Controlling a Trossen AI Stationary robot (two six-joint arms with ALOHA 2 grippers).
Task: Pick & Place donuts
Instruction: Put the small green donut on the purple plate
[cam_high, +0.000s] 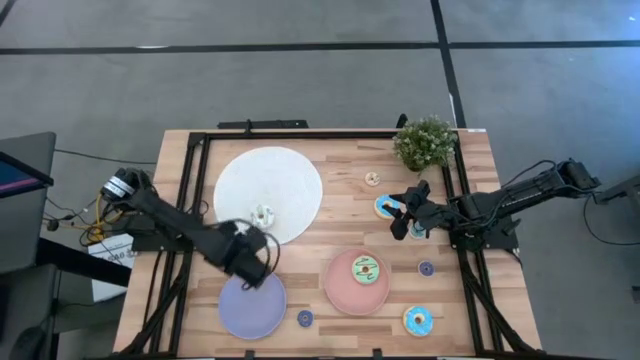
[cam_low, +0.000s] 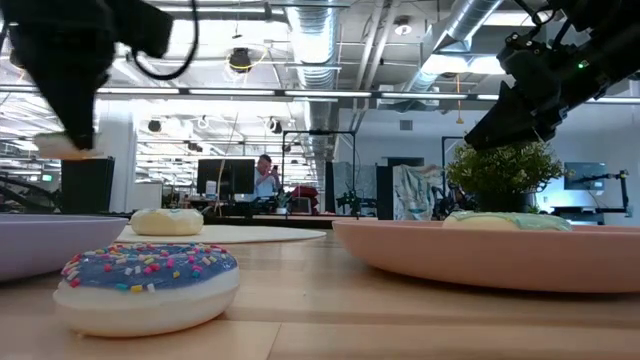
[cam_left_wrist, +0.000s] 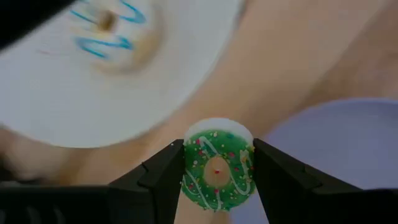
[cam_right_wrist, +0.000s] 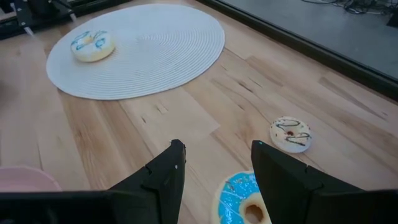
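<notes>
My left gripper (cam_high: 252, 262) hangs above the table between the white disc (cam_high: 240, 175) and the lilac plate (cam_high: 252, 308), shut on a green-iced donut (cam_left_wrist: 217, 171). A cream donut with blue stripes (cam_high: 262, 214) lies on the disc. A green donut (cam_high: 365, 270) lies on the pink plate (cam_high: 340, 290). My right gripper (cam_high: 405, 215) waits half open at the right, its fingers over a blue donut (cam_right_wrist: 245, 202) without touching it. Other donuts lie flat on the wood: a white one (cam_right_wrist: 290, 134), two small purple ones (cam_high: 426, 268) (cam_high: 305, 318), and a blue one (cam_high: 418, 320). My left gripper pinches the green donut by two opposite sides of its outer rim (cam_left_wrist: 189, 168) between its two fingers (cam_left_wrist: 163, 180). The fingers point steeply down from above. The donut is lifted clear of the table, iced face up toward the wrist, its pale underside (cam_low: 65, 147) showing below the fingertips.
A small potted plant (cam_high: 425, 142) stands at the far right corner. A black frame (cam_high: 200, 150) runs along the table's edges. In the low view a purple sprinkled donut (cam_low: 150, 285) lies close in front, with the pink plate (cam_low: 490, 255) to its right.
</notes>
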